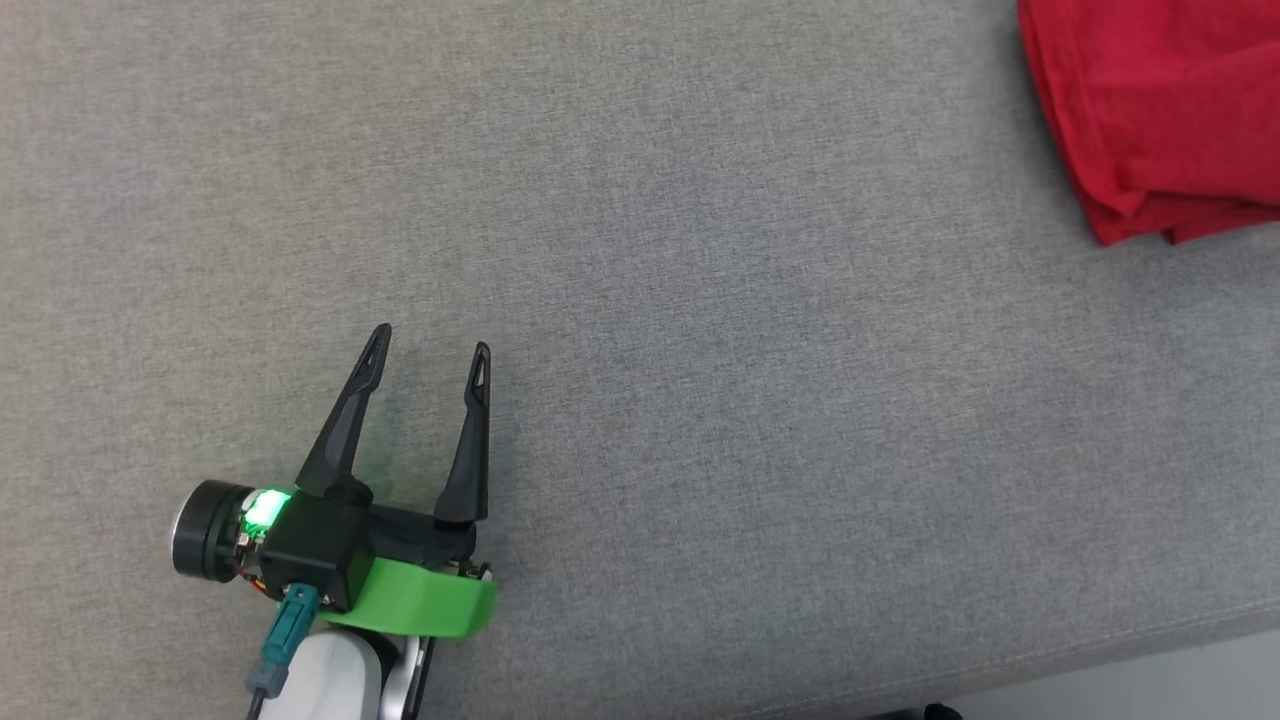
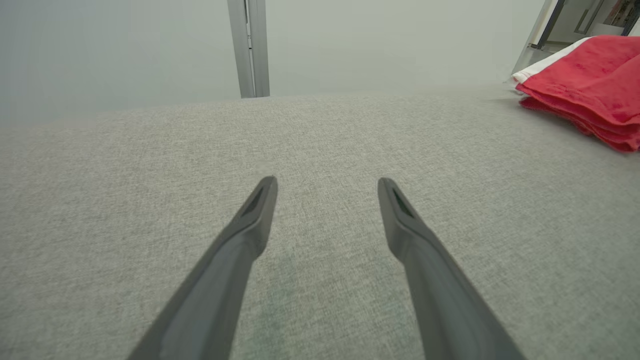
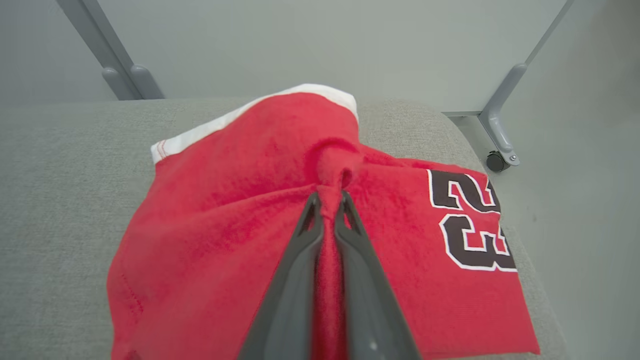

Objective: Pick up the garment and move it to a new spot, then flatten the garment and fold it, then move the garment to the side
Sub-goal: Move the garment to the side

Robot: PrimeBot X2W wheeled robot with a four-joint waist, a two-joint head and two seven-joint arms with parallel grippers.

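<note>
Clearly the right pincer [image 3: 328, 197] is clamping a pinched ridge of the red garment [image 3: 210, 235], which is lying bunched at the far right corner of the bench [image 1: 700, 350]. Its white-trimmed end is pointing away, seemingly lengthwise along the fingers. The left pincer [image 1: 431, 340], spread wide, is hovering well apart, leftward.

**Soft, even light**

Bright diffuse light casts faint shadows on the grey cushion [image 1: 700, 300]. A green lamp [image 1: 265, 508] glows at 8 o'clock in the head view. Wrist views bow at their edges; the garment [image 3: 225, 240] looks crisp.
</note>
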